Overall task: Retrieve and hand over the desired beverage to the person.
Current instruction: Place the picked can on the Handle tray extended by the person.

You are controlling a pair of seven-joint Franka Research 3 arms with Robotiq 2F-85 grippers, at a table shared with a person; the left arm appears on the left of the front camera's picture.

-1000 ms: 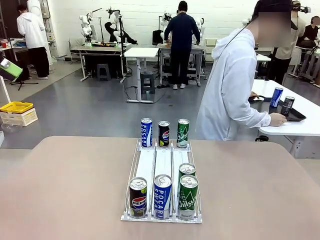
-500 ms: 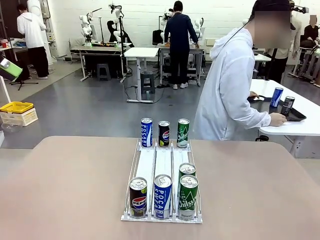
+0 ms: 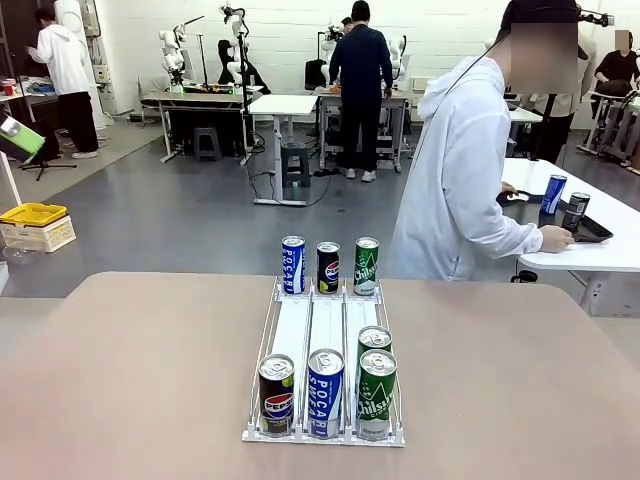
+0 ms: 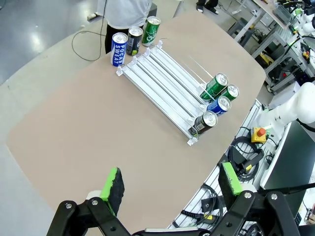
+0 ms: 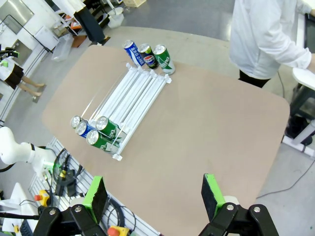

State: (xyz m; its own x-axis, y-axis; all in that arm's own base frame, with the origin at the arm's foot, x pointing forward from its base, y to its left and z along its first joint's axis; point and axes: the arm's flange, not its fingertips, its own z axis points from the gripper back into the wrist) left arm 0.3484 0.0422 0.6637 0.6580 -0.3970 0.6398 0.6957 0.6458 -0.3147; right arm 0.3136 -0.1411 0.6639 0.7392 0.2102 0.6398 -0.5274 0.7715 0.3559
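Stood at the bench's (image 3: 120, 370) far right corner: the person (image 3: 460, 180), turned sideways toward a white side table (image 3: 600, 235). Ran lengthwise from near edge to far edge: the white rack (image 3: 325, 330), with upright cans (image 3: 325, 392) at both ends. Hovered high above, spread wide and empty: left hand (image 4: 172, 184) and right hand (image 5: 153, 194).

Robotics lab: rows of workbenches (image 3: 285, 104), concrete floor (image 3: 200, 215)

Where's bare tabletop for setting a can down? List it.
Free: the table left of the rack, and right of it out to the edge. Rack lanes are bare mid-length. Crowded: the rack's near end with four cans, and three cans standing at its far end.
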